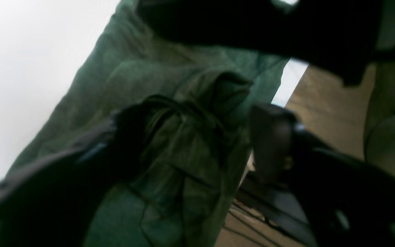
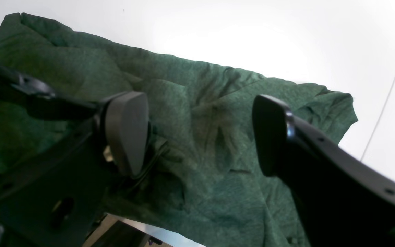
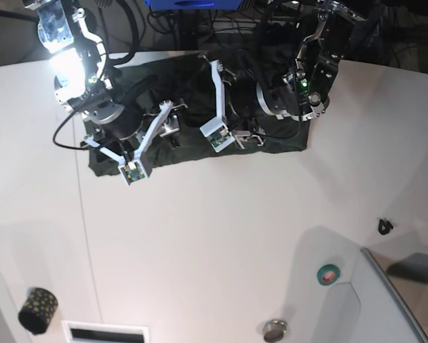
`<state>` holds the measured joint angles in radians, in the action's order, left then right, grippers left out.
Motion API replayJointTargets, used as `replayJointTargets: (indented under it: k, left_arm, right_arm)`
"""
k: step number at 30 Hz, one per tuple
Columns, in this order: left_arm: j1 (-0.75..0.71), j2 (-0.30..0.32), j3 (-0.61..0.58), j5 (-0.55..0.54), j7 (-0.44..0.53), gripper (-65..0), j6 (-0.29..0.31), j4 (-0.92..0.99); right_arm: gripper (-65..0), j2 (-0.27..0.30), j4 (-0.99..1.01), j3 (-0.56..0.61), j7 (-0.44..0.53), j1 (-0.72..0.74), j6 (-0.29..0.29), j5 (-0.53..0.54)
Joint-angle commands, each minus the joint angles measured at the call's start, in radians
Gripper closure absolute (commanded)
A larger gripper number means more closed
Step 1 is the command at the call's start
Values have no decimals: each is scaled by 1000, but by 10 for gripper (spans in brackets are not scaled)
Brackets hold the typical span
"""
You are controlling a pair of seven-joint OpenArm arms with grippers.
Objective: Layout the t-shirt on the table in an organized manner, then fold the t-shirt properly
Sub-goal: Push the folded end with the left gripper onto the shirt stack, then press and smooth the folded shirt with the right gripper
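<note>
**Bunched shirt at the table's far edge: spreading to be done before folding**

The t-shirt (image 3: 199,136), a large dark green garment of thin, soft, plain knit, was seen crumpled along the far edge of the table (image 3: 221,243), a broad smooth white top with a curved rim and a thin seam line. Part of the cloth was seen hanging past that edge in the left wrist view. A raised, twisted bunch of fabric (image 1: 197,113) was seen between the spread jaws of the left gripper (image 1: 197,137); whether it was pinched or only straddled could not be told, as that view was blurred. The right gripper (image 2: 201,133) was seen released, its jaws wide apart above a star of creases in the shirt, with nothing held.

The laying-out was judged hardly begun. It was judged that the shirt should be drawn from the far edge toward the middle of the table, so that no part hung off. A single layer at a hem or shoulder should be taken by each gripper, well apart, and pulled outward evenly; a grab at the central bunch was judged likely to gather several layers and deepen the wrinkles.
</note>
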<state>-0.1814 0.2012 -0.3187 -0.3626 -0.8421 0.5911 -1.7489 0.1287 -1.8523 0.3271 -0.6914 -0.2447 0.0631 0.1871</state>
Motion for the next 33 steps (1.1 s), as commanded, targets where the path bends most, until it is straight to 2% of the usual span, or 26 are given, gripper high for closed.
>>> replayJointTargets:
  k: [1,4,6,9,10,11,12,15,16,18,21,23,25,27,33]
  left_arm:
    - [6,-1,-1,-13,19,-507,5,-21]
    - [1,4,10,-13,19,-518,5,-50]
    - [-7,48,53,-20,19,-518,5,-79]
    - [-76,91,223,-20,19,-512,7,-105]
    - [-103,99,290,-20,19,-490,10,-105]
    - [-132,106,367,-20,19,-444,10,-102]
    - [-157,113,453,-20,19,-372,10,-101]
    - [-229,116,692,-20,19,-63,11,-82]
    - [-244,114,769,-20,19,0,11,-64]
    - [-269,111,907,-22,19,0,11,-21]
    - [-287,111,1021,-22,20,0,11,66]
    - [-287,111,1084,-22,24,0,11,139]
    - [-284,111,1140,-22,25,0,37,212]
    - [-278,111,1188,-22,25,0,107,263]
    - [-277,111,1266,-14,25,0,107,329]
  right_arm:
    - [-431,-1,-22,-3,20,6,1,5]
    - [-431,-1,-23,-3,20,6,1,5]
    - [-431,2,-30,4,20,5,2,5]
    - [-431,6,-56,51,20,2,2,1]
    - [-431,15,-63,80,20,8,2,-1]
    - [-431,39,-80,117,23,18,2,-1]
    - [-431,64,-97,163,25,35,2,-1]
    - [-431,104,-114,317,20,103,-6,-1]
    - [-431,105,-108,369,20,126,-6,-1]
    - [-431,101,-83,452,19,169,-10,-1]
    - [-431,68,-25,530,-4,213,-69,-1]
    - [-431,38,42,570,-38,236,-85,-1]
    - [-431,7,118,582,-17,239,-87,-1]
    - [-431,-8,170,577,26,241,-88,-1]
    - [-431,-14,248,576,51,259,-90,-1]
